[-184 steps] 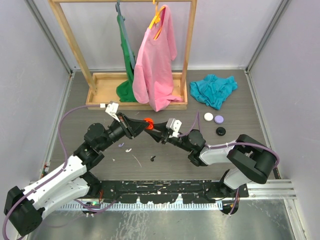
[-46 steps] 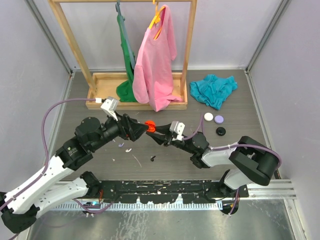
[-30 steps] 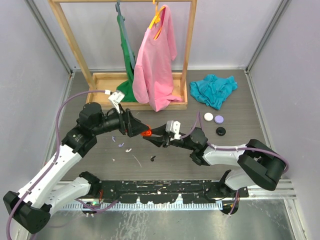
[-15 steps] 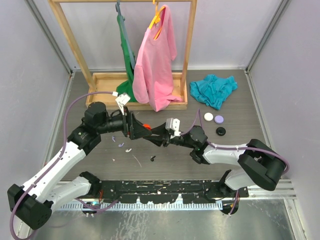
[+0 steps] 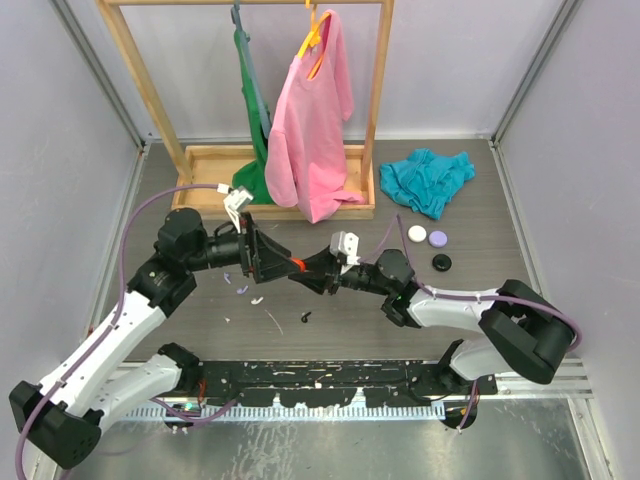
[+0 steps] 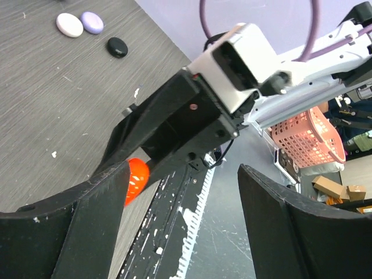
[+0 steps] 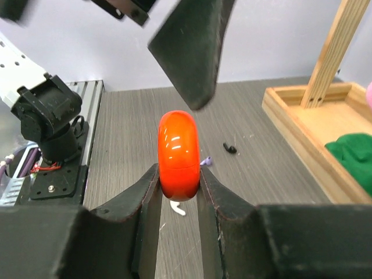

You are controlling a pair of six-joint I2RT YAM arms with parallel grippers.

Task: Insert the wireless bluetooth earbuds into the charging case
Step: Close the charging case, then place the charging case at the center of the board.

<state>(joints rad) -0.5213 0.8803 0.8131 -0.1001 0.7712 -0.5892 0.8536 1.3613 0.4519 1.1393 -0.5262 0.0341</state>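
The right tool (image 5: 300, 268) is clenched on a red case (image 7: 179, 154). It pinches the case from both sides, up in the air over the tabletop (image 5: 330, 305). The case stands on its end between the two fingers, and it looks shut.

The left tool (image 5: 275, 262) is released, with its fingers spread wide apart. It points at the right tool, nose to nose. The tip of the right tool sits in the gap between the left fingers. In the left wrist view the red case peeks out just beside one left finger. I cannot tell if that finger touches it.

The little earbuds are down on the tabletop, under and in front of the two tools. There is a black earbud (image 5: 305, 319), a white earbud (image 5: 257, 298) and a lilac earbud (image 5: 241, 290). None of them is in the case.

Off to the right lie three small round cases (image 5: 437, 238), one white, one lilac, one black. At the back, a pink shirt (image 5: 310, 130) hangs on a wooden rack (image 5: 130, 60). A blue-green cloth (image 5: 428, 178) lies beside it.
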